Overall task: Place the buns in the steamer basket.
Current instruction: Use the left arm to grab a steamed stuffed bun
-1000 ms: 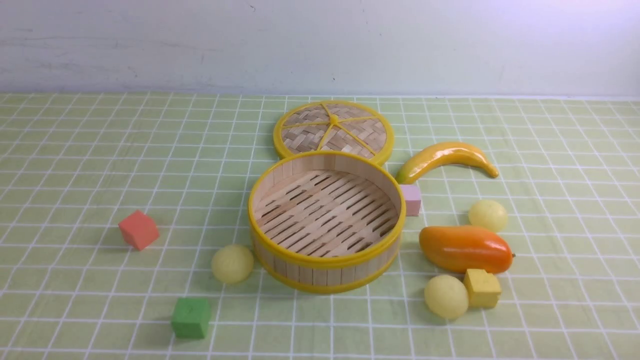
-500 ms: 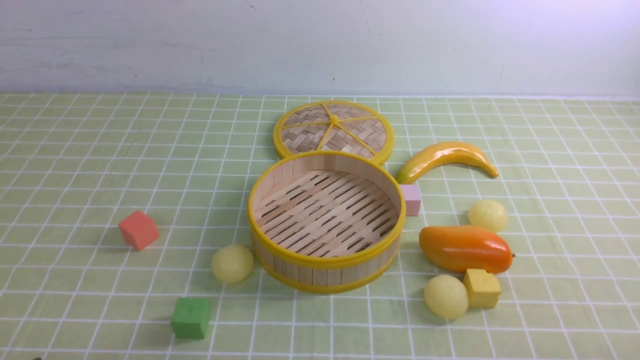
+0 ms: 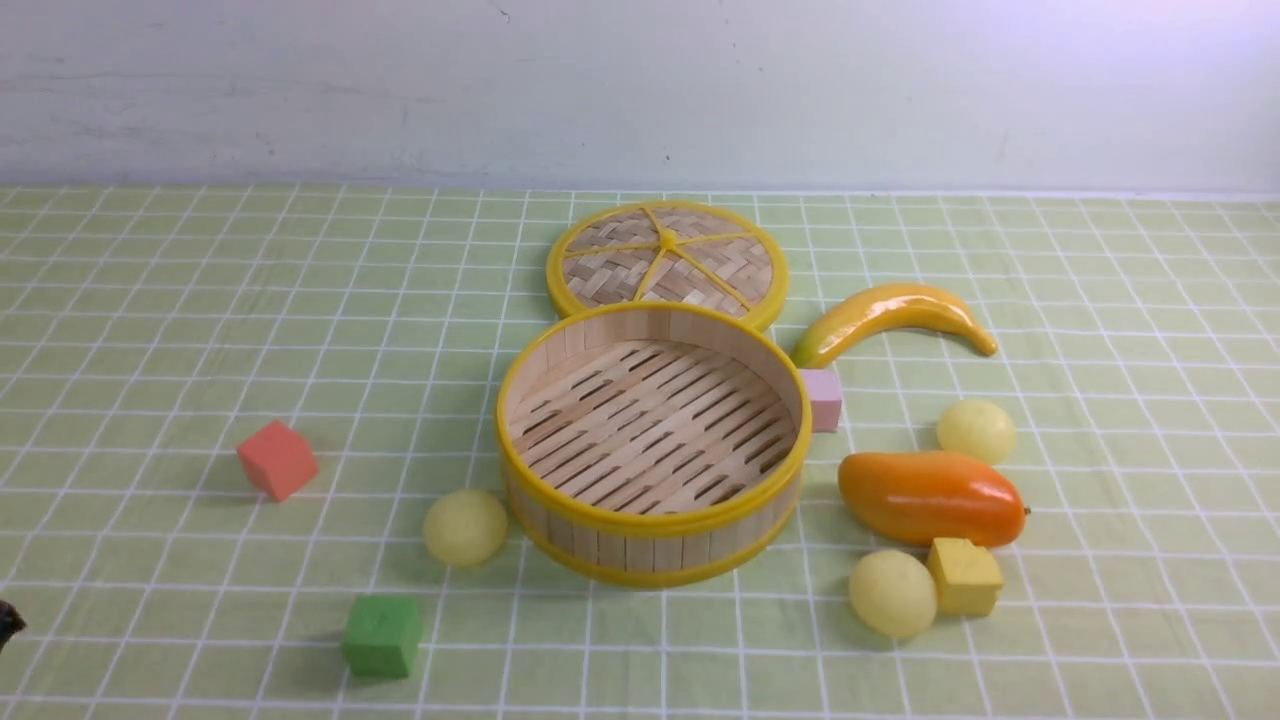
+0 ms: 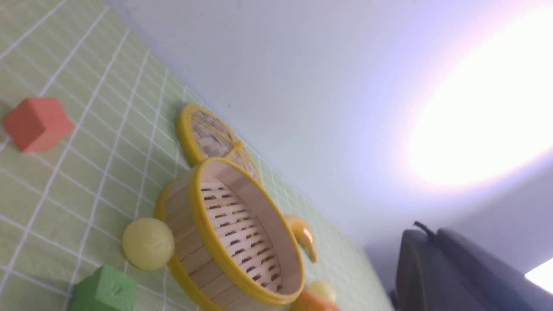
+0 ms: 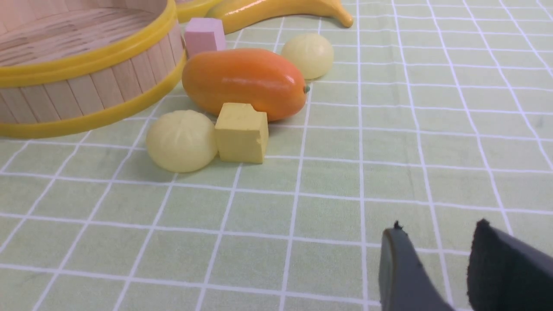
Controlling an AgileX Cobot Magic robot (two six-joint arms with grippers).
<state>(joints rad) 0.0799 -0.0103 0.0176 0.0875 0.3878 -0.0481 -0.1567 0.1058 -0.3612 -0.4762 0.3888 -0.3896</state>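
In the front view the steamer basket (image 3: 650, 523) stands upright at the centre of the frame on a green checked cloth (image 3: 150, 300), its slatted floor bare. All three buns lie outside it on the cloth. The first bun (image 3: 465, 527) sits lower left of the basket, just beside its wall. The second bun (image 3: 892, 593) lies in the lower right of the frame, touching a yellow cube (image 3: 964, 576) on its right. The third bun (image 3: 976, 431) rests further right and higher, just above an orange mango (image 3: 930, 497) that lies between these two buns. The woven lid (image 3: 667, 258) lies flat behind the basket, above it in the frame. A banana (image 3: 890, 315) curves to the upper right, and a pink cube (image 3: 824, 398) stands against the basket's right side. A red cube (image 3: 277, 459) sits at the left of the frame and a green cube (image 3: 381, 635) at the lower left. Only a dark tip of the left gripper (image 4: 427, 242) shows at the lower left edge of the front view; I cannot tell how its jaws stand. In the right wrist view the right gripper (image 5: 438, 233) hangs near the cloth with its jaws slightly parted, holding nothing.
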